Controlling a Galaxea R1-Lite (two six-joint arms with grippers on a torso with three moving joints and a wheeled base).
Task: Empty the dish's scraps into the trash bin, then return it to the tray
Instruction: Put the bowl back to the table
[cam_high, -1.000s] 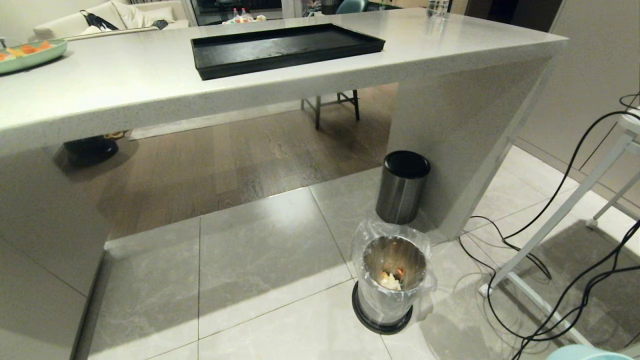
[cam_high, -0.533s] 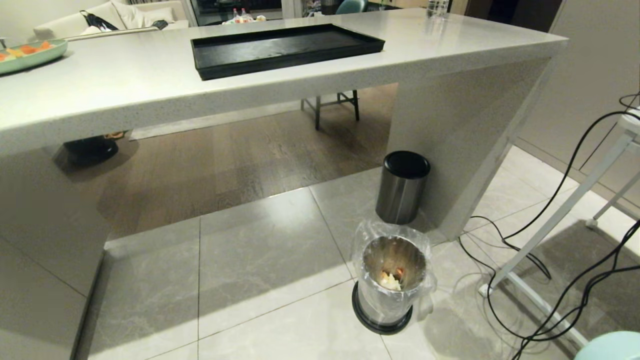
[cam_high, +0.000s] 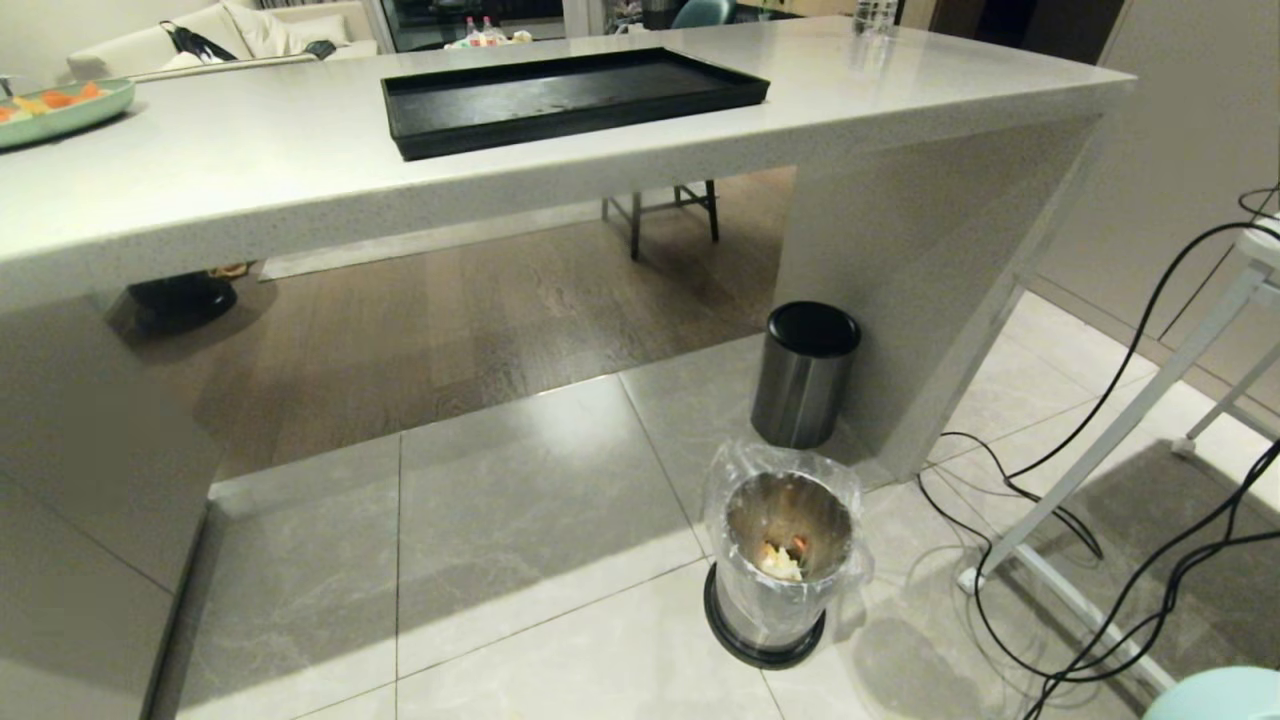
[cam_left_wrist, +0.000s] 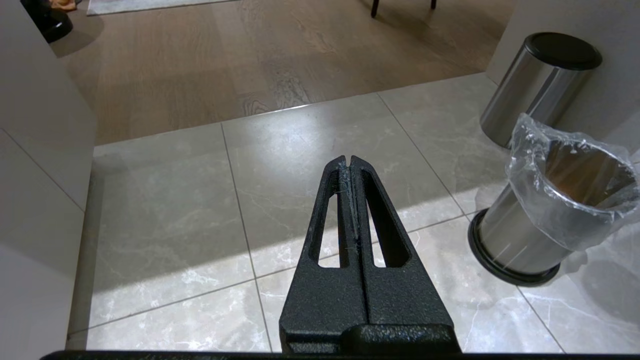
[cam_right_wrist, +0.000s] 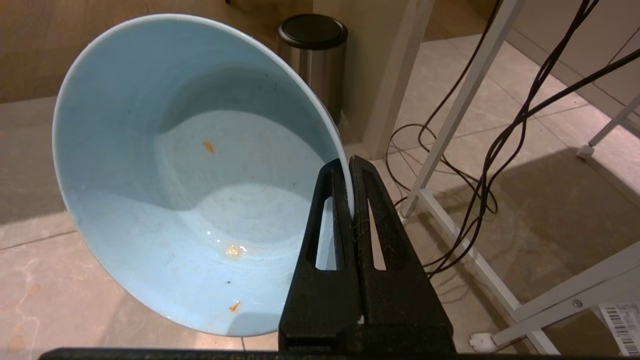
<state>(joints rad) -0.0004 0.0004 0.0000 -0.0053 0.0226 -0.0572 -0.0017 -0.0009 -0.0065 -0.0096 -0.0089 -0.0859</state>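
Note:
My right gripper is shut on the rim of the light-blue dish, which is tilted and holds only a few tiny orange specks. The dish's edge shows at the head view's bottom right corner. The scraps lie at the bottom of the trash bin, a steel bin lined with a clear bag, standing on the floor tiles; it also shows in the left wrist view. The black tray sits bare on the white counter. My left gripper is shut and holds nothing, well above the floor and short of the bin.
A black-lidded steel cylinder bin stands behind the trash bin against the counter's side panel. Black cables and a white stand leg lie to the right. A green plate of orange pieces sits at the counter's far left.
The dish's edge at the bottom right corner has shifted right and shows a little more than a second ago. The bin, tray and counter have not moved.

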